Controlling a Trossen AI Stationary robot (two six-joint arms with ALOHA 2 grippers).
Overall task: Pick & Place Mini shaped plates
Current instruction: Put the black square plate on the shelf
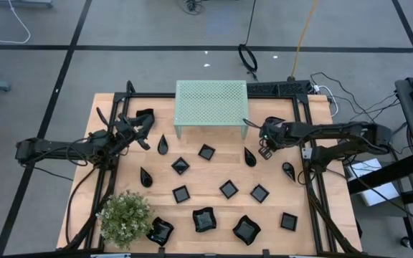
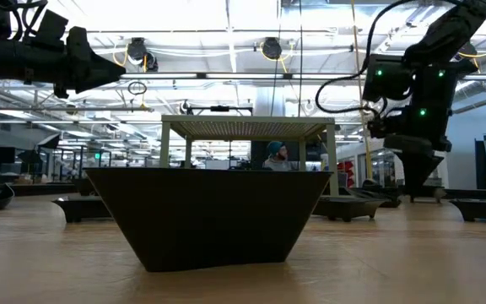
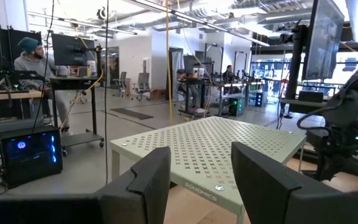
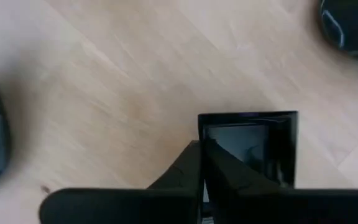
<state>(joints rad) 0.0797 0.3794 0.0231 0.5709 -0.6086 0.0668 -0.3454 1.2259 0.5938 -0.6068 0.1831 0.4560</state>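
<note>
The right gripper (image 1: 265, 152) is held above the table (image 1: 214, 204) just off the right front corner of the mint-green perforated stand (image 1: 211, 102), pointing downward. In the right wrist view its fingers (image 4: 219, 171) are seen pressed together on the near wall of a small square plate (image 4: 253, 146), which is pinched at its rim; bare wood is seen below it. In the low view this gripper (image 2: 418, 181) is seen raised above the table surface.

The left gripper (image 1: 143, 120) is positioned at the left rear of the table, near the left side of the stand. In the left wrist view its two fingers (image 3: 148, 180) are seen spread apart with nothing between them, facing the stand (image 3: 216, 152).

The remaining mini shaped plates (image 1: 228, 188) are scattered on the wood in front of the stand: small squares in the middle, teardrops toward the left and right sides, and larger wavy-edged squares (image 1: 204, 220) along the front edge. One teardrop plate (image 1: 250, 156) lies just beside the right gripper. One small dark plate (image 2: 205, 215) fills the foreground of the low view.

A green bushy plant (image 1: 125, 216) stands at the front left corner. A person (image 3: 33, 62) is visible in the room beyond the table.
</note>
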